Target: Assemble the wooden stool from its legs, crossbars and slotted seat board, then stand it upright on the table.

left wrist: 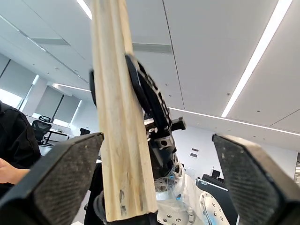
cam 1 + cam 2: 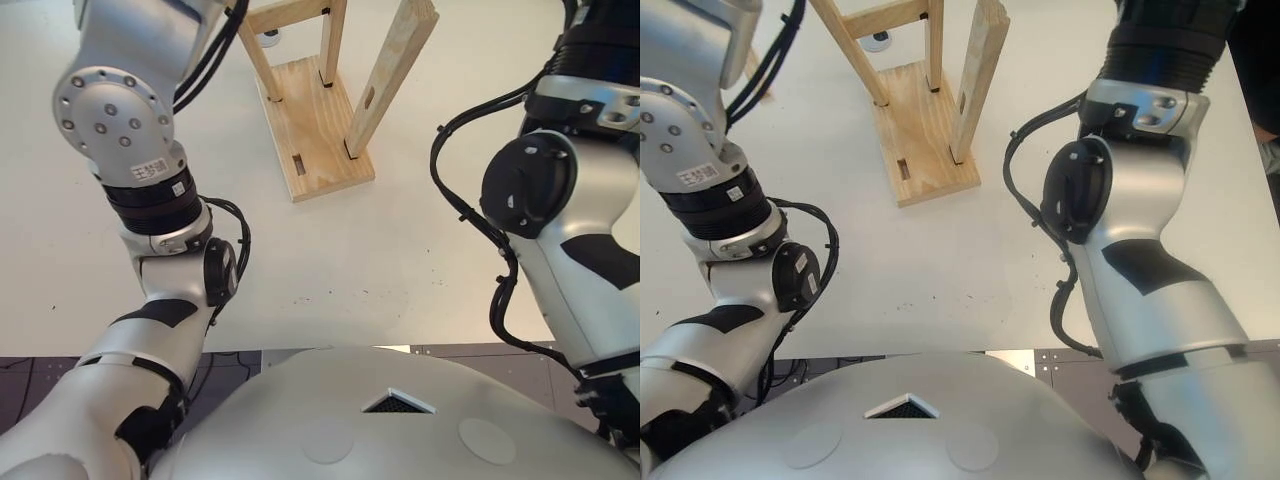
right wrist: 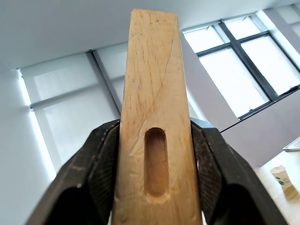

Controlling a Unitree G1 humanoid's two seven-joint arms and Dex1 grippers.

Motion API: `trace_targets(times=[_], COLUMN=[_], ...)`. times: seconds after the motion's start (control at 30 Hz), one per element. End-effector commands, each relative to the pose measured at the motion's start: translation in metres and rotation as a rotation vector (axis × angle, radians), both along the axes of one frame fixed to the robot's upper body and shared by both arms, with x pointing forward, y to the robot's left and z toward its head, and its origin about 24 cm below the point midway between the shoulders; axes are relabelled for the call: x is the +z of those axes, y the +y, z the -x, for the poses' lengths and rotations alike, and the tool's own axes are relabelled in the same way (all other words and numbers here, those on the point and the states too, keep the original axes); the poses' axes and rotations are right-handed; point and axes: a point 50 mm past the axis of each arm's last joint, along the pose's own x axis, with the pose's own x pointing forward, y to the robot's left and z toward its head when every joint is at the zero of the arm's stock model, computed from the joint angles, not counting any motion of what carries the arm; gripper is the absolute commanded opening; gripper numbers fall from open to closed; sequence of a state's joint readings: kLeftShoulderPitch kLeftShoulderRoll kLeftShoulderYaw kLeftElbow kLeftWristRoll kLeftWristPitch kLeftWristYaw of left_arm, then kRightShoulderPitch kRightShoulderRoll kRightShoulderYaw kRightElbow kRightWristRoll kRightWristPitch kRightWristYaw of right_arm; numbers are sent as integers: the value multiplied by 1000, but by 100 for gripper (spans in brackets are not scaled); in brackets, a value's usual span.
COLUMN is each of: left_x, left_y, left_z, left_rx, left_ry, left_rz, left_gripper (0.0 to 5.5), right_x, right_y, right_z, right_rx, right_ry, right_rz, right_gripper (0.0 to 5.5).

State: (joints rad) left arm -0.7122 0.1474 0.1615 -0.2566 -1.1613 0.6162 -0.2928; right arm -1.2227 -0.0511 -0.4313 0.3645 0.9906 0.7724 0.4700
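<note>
The seat board (image 2: 318, 135) lies flat on the counter (image 2: 350, 260), underside up, toward the far middle. A slim leg (image 2: 258, 55) and a second slim leg (image 2: 331, 45), joined near their upper ends by a crossbar (image 2: 285, 14), are set upright in its far slots. A broad leg (image 2: 393, 75) is stood in a nearer slot and appears to lean outward, though the camera angle may account for some of that. One slot (image 2: 298, 163) in the board is unfilled, as is the broad leg's oval mortise (image 3: 157, 161).

Another broad leg, still loose, is pinched across its width by the right gripper (image 3: 156, 136), whose fingers (image 3: 105, 159) are pressed against both edges. The left gripper (image 1: 157, 157) is held with its fingers (image 1: 61, 183) spread wide on either side of the same loose leg. Neither pad is seen to touch it.

If the broad leg's tenon is not fully seated, it could be jammed askew or levered out by a push given at a slant. The board appears to be held down by its own weight alone, so the whole assembly could be slid or tipped by a sideways knock. With the left fingers unclosed, the loose leg is held by the right gripper alone and could be knocked as they are brought together. The loose leg may fall if it is released before being braced.
</note>
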Motion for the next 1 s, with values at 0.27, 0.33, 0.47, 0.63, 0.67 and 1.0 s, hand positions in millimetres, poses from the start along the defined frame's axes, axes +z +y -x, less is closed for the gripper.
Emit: trace_targets(times=[0.27,0.33,0.47,0.63,0.67,1.0], left_x=[-24,-27,-26,-21,-19,-3], left_y=[-10,-11,-10,1,6,74], left_z=[-2,0,4,3,2,-16], left_rx=[-75,-95,-118,-73,-54,335], left_ry=[88,86,69,56,53,48], left_rz=[-39,-48,-45,-22,-17,-335], left_gripper=[344,309,247,213,212,203], right_x=[-1,1,-7,-10,-9,-12], right_y=[14,12,10,6,5,-23], right_z=[19,21,17,22,24,12], right_rx=[151,162,131,107,109,-212], right_ry=[31,31,46,13,3,-20], right_rz=[-61,-72,-43,-5,-3,57], right_gripper=[205,205,205,205,241,350])
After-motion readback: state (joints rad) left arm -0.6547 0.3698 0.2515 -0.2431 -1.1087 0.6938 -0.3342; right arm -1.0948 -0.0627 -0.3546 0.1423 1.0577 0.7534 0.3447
